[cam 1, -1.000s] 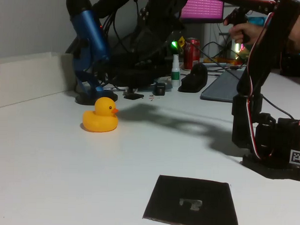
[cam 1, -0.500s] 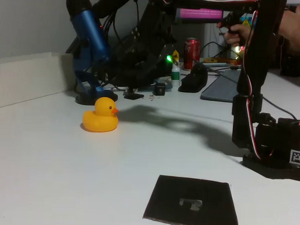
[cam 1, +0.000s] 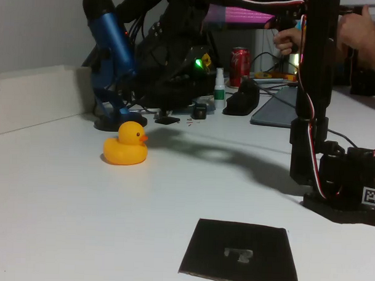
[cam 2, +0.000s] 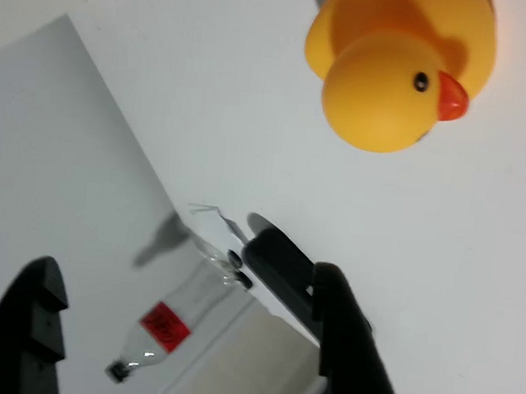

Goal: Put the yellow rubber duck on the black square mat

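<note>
The yellow rubber duck stands upright on the white table at the left, its beak pointing right. In the wrist view the duck sits at the top right, seen from above. The black square mat lies flat near the front edge, with a pale mark at its centre, well apart from the duck. My gripper hangs in the air above and behind the duck, to its right, dark against dark clutter. In the wrist view my gripper is open, with nothing between its two black fingers.
A blue microphone stands just behind the duck. Further back are a red can, a small white bottle and a grey tablet. My arm's base is at the right. A raised ledge runs along the left.
My arm's upper part and gripper have swung left towards the duck. The duck and the mat have not moved.
</note>
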Controlling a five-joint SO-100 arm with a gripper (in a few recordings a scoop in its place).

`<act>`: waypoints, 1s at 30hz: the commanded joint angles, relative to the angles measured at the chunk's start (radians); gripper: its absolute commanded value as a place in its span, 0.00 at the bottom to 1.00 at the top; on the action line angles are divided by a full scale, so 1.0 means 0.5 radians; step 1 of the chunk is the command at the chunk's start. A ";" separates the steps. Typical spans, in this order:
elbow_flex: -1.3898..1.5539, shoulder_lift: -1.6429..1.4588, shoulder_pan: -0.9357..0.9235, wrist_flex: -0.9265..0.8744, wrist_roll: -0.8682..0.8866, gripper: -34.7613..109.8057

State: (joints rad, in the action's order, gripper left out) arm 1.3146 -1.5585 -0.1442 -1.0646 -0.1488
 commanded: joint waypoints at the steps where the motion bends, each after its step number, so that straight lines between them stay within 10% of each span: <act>1: -0.163 0.015 -0.018 -0.018 -0.040 0.46; 30: -0.380 0.657 -0.012 -0.021 -0.040 0.46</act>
State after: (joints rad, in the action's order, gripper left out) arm 1.1628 -1.2103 -0.1411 -1.0646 -0.1488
